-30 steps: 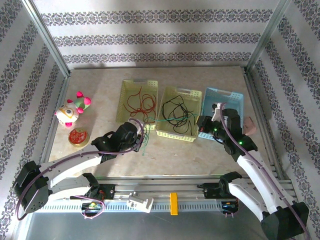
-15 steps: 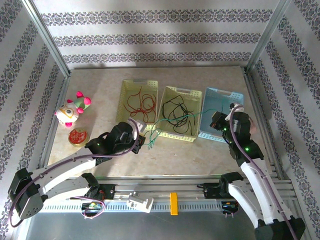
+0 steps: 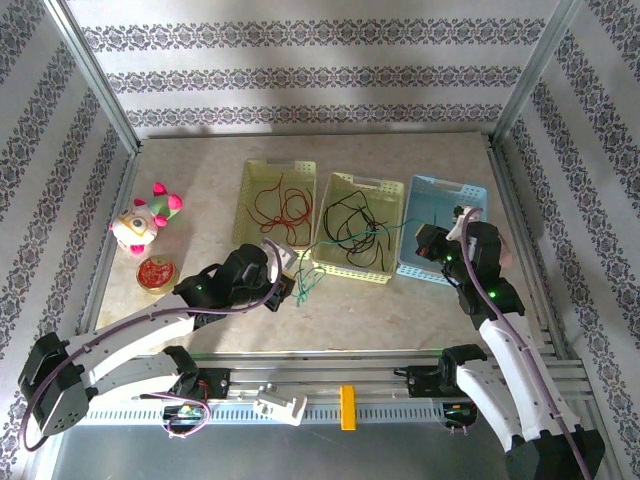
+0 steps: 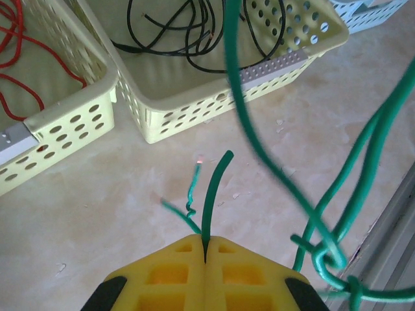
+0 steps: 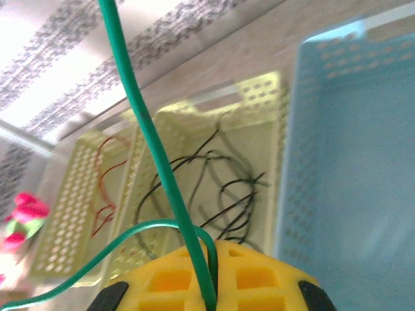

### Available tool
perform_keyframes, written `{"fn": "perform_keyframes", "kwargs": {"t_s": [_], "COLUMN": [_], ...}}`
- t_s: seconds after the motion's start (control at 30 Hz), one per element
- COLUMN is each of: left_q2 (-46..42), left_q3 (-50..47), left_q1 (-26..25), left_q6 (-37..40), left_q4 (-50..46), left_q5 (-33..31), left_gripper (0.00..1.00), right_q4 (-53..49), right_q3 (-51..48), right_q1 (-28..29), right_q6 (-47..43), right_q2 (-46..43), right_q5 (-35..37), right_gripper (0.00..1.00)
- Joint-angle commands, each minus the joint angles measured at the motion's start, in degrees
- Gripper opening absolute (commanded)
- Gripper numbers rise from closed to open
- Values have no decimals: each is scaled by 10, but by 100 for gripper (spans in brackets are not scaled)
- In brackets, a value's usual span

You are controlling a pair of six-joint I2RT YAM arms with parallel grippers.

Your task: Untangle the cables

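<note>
Left gripper (image 4: 205,251): yellow fingers together, clamped on thin green cable (image 5: 154,155). Right gripper (image 5: 209,275): clamped on same cable, above blue perforated plastic basket (image 5: 353,168). Cable spans middle yellow perforated basket (image 4: 194,109) holding black cables (image 3: 352,222); red cables (image 3: 282,205) in left yellow basket (image 3: 275,164).

robot test cell, laboratory type. evidence: two robot arms (image 3: 130,335) bolted to a metal rail (image 3: 330,378) at the near edge of a stone-look tabletop (image 3: 200,170); aluminium frame posts (image 3: 95,85) at the corners; walls (image 3: 300,70) lined with striped printed paper; props set out on the table, namely three plastic baskets (image 3: 280,164) with loose cables (image 3: 350,222) and a plush toy (image 3: 143,222).
</note>
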Motion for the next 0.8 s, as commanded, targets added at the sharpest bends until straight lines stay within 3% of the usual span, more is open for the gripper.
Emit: {"fn": "perform_keyframes", "kwargs": {"t_s": [0.0, 0.37, 0.6, 0.77], "left_q2": [8, 24, 22, 26], "left_q3": [7, 3, 4, 7], "left_q1": [-1, -1, -1, -1], "left_q6": [14, 22, 27, 30], "left_q4": [17, 10, 8, 2], "left_q5": [5, -30, -38, -38], "left_gripper": [0, 0, 0, 0], "right_q4": [34, -51, -186, -203], "right_q3": [0, 59, 127, 141], "right_q1": [-2, -19, -30, -31], "right_q6": [8, 6, -85, -106], "right_q2": [8, -3, 4, 10], "right_q5": [-126, -235, -120, -63], "right_gripper": [0, 0, 0, 0]}}
